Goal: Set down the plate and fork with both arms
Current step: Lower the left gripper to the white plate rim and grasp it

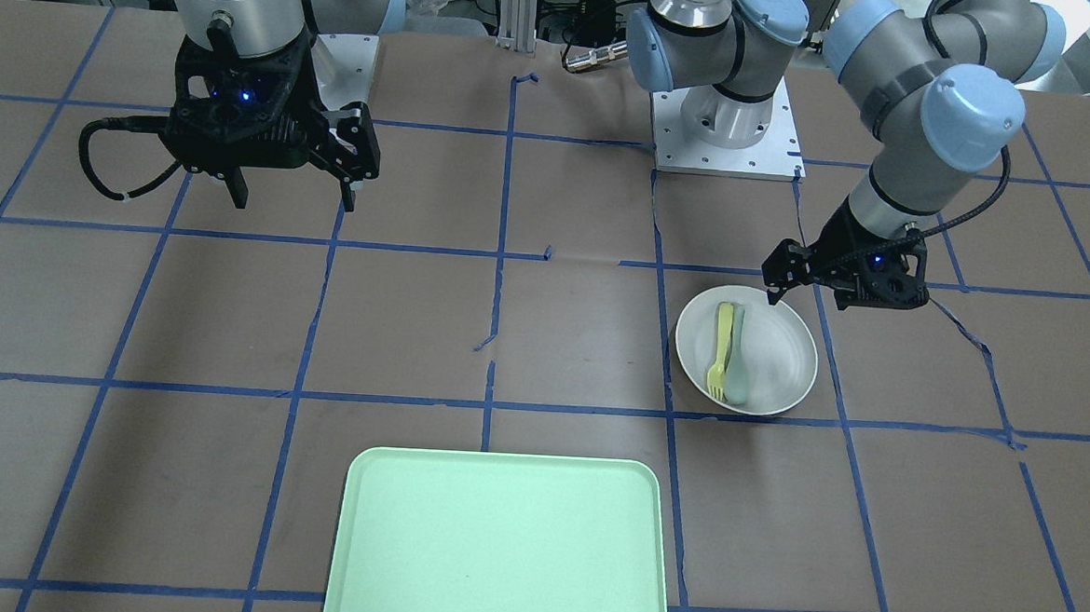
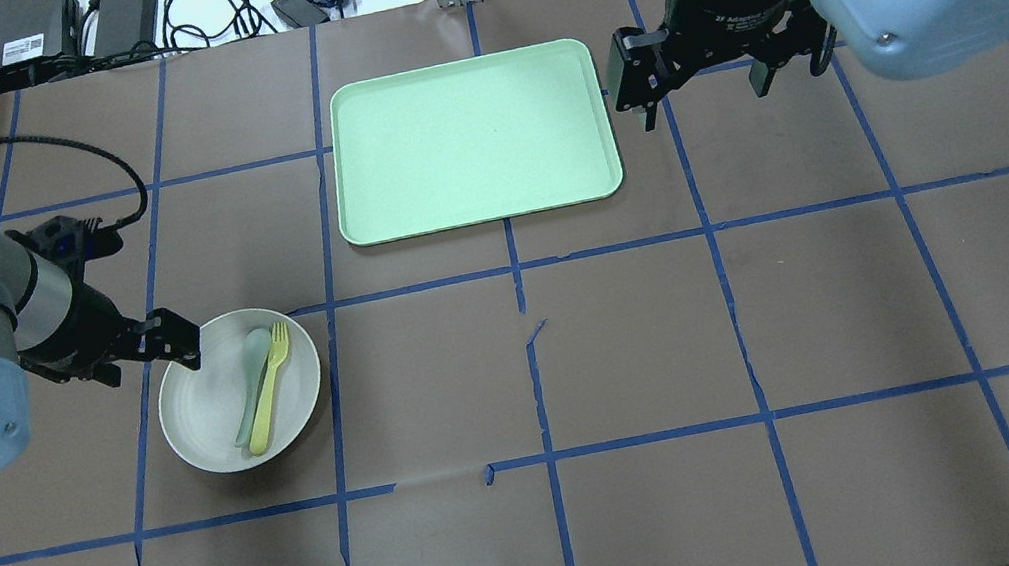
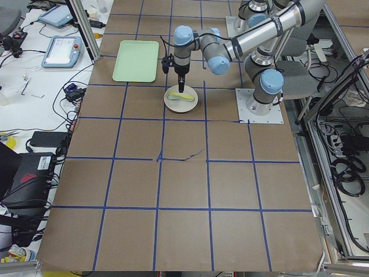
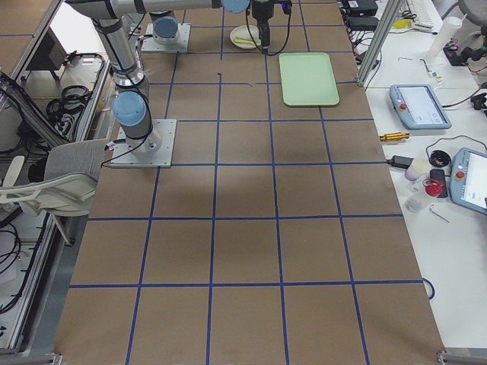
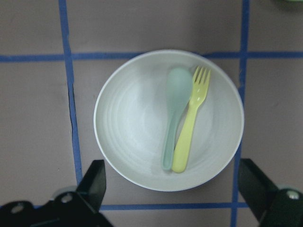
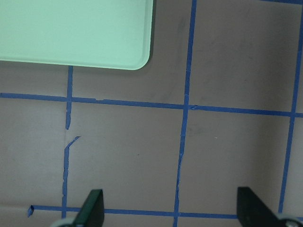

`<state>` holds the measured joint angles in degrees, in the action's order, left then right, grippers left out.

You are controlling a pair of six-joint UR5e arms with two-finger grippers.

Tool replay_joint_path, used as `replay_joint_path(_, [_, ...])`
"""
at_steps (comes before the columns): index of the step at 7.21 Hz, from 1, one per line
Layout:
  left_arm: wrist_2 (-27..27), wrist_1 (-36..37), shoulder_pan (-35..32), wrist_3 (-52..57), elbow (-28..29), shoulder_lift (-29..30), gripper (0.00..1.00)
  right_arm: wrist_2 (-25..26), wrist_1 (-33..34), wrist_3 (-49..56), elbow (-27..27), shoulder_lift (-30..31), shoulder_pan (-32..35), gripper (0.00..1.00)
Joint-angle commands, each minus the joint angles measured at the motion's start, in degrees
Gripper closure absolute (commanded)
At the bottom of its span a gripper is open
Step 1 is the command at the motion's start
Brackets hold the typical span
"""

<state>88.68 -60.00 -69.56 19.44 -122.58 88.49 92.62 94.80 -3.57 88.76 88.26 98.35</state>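
Overhead exterior, I count 0 of 2 placed: plate (image 2: 207, 416) holding fork (image 2: 271, 391) sits lower left, off the tray (image 2: 483, 210); left gripper (image 2: 147, 360) and right gripper (image 2: 700, 95) both gape wide, empty.

Front and overhead views face each other, sharing the plate (image 1: 776, 355) (left wrist camera nearest).

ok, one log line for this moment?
left pincer: open, over plate | fork and spoon: on plate | right pincer: open, beside tray
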Motion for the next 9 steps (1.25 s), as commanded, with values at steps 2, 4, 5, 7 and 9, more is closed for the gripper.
replay_joint_path(2, [-0.08,8.45,4.95,5.08,-6.25,5.45,0.34,0.11,-0.06,-0.03,-0.08,-0.28,0.0,0.0])
replay_joint_path(4, [-0.08,13.22,6.88,5.17,-7.15,9.32,0.54,0.11,-0.06,-0.03,-0.08,-0.28,0.0,0.0])
replay_joint_path(5, [-0.08,14.37,7.06,4.91,-6.98,10.38,0.67,0.11,-0.06,0.06,-0.16,-0.28,0.09,0.0])
replay_joint_path(7, [0.0,14.91,7.07,4.82,-6.54,11.01,1.0,-0.07,-0.14,-0.03,-0.16,-0.19,0.0,0.0])
replay_joint_path(9, [-0.26,14.21,7.15,4.73,-5.49,10.83,1.0,-0.06,-0.14,0.67,-0.52,-0.28,-0.26,0.0])
